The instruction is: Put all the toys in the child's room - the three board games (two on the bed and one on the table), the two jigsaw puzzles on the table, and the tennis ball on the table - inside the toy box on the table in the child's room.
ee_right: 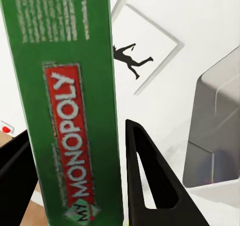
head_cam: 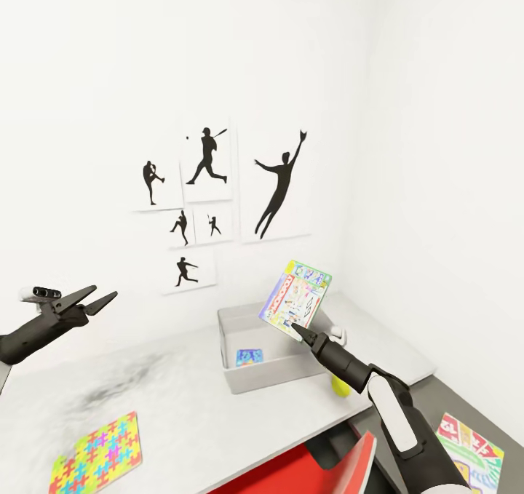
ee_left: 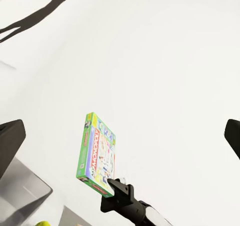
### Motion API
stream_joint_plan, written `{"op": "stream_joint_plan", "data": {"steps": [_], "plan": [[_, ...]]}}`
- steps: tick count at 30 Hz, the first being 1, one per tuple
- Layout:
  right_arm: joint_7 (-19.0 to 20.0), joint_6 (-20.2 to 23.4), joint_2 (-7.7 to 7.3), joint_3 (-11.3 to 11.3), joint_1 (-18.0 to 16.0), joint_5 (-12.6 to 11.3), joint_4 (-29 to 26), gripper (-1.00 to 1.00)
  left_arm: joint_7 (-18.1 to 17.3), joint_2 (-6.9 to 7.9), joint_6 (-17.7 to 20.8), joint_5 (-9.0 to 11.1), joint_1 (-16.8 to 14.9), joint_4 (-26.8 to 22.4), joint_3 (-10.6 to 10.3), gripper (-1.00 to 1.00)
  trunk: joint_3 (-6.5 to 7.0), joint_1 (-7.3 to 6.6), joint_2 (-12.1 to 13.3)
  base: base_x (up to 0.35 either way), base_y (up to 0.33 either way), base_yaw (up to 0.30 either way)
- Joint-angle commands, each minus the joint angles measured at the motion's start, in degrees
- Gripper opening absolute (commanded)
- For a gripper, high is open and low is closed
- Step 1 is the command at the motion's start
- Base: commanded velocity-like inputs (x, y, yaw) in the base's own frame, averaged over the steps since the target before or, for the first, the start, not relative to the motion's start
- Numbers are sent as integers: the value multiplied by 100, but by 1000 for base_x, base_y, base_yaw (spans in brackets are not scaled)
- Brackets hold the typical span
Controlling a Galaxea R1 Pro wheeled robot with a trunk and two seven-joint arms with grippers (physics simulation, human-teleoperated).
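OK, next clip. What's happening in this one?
The right gripper holds a green-edged Monopoly board game by its lower corner, tilted in the air over the grey toy box on the table. One small blue item lies in the box. The left gripper hangs open and empty. A jigsaw puzzle and the tennis ball remain on the table.

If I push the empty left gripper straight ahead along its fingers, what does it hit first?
Probably the green Monopoly game box held upright in the right gripper, roughly central in the left wrist view. Depth is unclear; missing it, the left gripper meets white wall.
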Motion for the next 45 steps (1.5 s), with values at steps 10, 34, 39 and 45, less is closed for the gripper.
{"op": "stream_joint_plan", "data": {"steps": [10,34,39,45], "plan": [[2,45,1,-7,-5,-37,-1,-100,-23,1,60,-4,-5,0,0,100,-11,3,-9,113,-32,4],[7,34,1,-7,-5,-37,-1,-100,-23,1,62,-4,-5,0,0,100,-11,3,-9,79,-12,20],[5,26,1,-7,-5,-35,-1,-100,-23,1,61,-4,-5,0,0,100,-11,3,-9,6,0,14],[1,-9,1,-7,-5,-30,-1,-100,-23,1,61,-4,-5,0,0,100,-11,3,-9,1,0,1]]}}
